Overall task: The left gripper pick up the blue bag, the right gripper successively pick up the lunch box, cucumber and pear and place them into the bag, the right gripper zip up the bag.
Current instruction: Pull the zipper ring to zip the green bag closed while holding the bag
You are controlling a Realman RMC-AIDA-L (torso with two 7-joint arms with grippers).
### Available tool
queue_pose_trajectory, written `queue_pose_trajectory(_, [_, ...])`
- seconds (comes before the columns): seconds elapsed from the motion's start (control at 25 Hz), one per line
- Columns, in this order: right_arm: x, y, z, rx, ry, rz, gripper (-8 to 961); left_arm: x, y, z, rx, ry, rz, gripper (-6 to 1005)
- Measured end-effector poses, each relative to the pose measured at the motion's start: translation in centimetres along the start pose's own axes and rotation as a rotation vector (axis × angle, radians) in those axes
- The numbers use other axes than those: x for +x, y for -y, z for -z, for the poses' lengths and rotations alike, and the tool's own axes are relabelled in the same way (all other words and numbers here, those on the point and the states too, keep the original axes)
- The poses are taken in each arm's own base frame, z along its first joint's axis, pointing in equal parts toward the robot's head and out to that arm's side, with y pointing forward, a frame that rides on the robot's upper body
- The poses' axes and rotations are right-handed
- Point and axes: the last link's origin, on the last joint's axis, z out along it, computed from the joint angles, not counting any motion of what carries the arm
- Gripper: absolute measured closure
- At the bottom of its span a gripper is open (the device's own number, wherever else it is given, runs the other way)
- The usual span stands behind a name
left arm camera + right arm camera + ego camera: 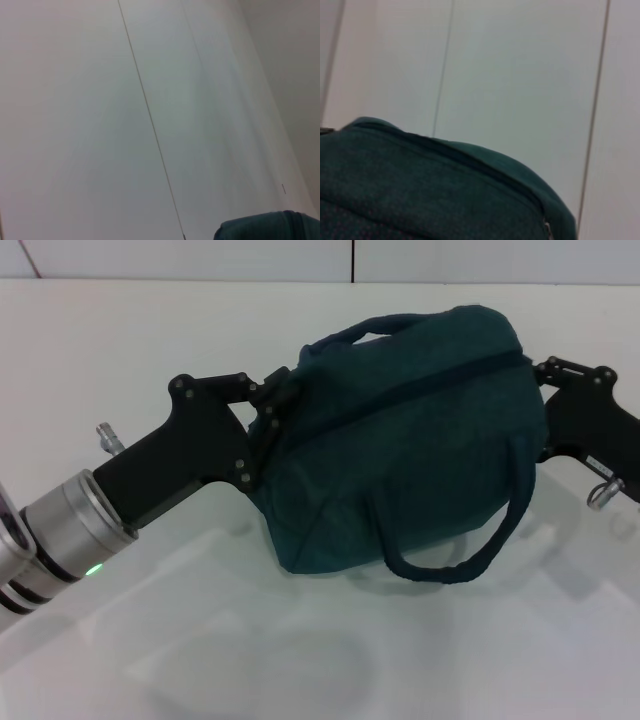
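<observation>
— Two grippers are at the bag. The left gripper (268,412) is pinched tight on its left end.
— And the right gripper (545,375)?
— It is against the right end. I cannot tell if its fingers are apart.
— Where is the blue bag (400,440)?
— Held up between them, above the white table (120,340).
— What is inside?
— I cannot see; its dark zipper (420,385) looks closed. The bag is soft, bumpy cloth, round and puffy, with one strap (470,550) looping down.
</observation>
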Motion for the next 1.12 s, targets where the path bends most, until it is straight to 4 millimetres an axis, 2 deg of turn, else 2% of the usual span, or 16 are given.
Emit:
queue_pose_trajectory(0.2, [0.2,0.1,0.7,0.019,-0.001,-0.010,788,0.0,0.0,0.0,0.000,0.000,0.000,946])
queue_pose_trajectory(0.48, [-0.5,-0.4,1.8,0.007,0.072,-0.013,795,-0.1,0.0,0.0,0.001,0.007,0.001,946])
queue_pose_trajectory(0.92, [-0.6,-0.6,2.0,0.011,0.080,0.021,805,-0.1,0.0,0.1,0.005,0.006,0.002,948])
queue_pose_trajectory(1.12, [-0.2,0.0,2.1,0.053,0.056,0.016,911,0.0,0.0,0.2,0.007,0.003,0.005,947])
